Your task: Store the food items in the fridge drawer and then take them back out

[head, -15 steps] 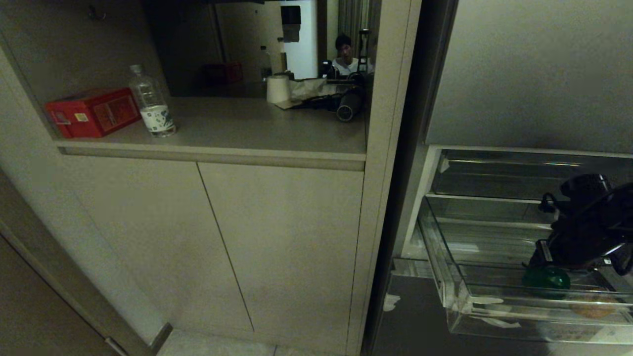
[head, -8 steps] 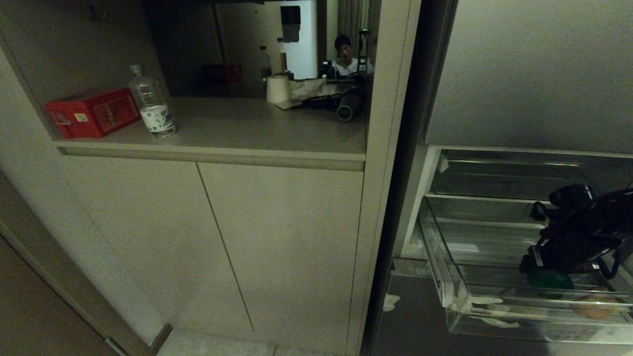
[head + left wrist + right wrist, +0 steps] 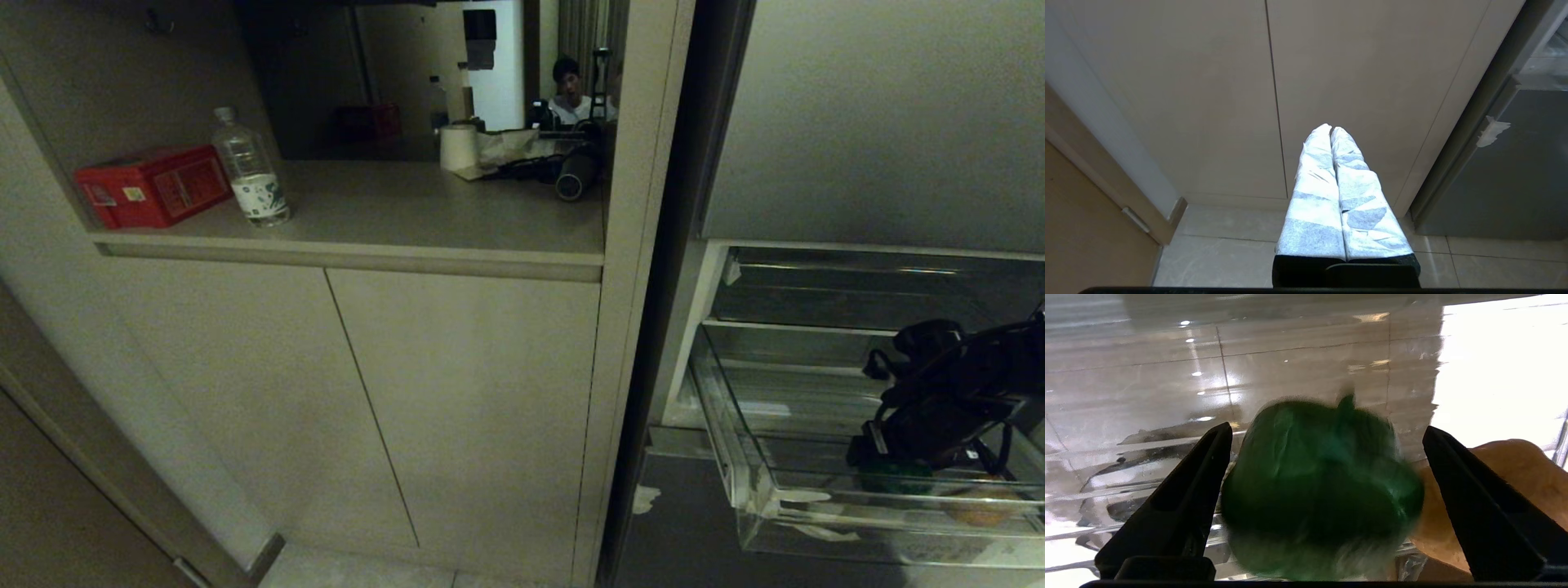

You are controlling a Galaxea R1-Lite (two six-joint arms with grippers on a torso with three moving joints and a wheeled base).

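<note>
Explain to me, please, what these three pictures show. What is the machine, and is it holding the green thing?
It is a robot with two arms, each ending in a gripper. The wide picture comes from a camera on its head. It faces beige cabinets, with a red box and a bottle on the counter, and an open fridge drawer on the right.

The other two pictures come from cameras on the wrists. The left gripper is shut and idle, pointing at the cabinets.

The right gripper is inside the drawer, open. A green pepper lies between its fingers, not clamped. An orange-brown food piece lies beside it.
</note>
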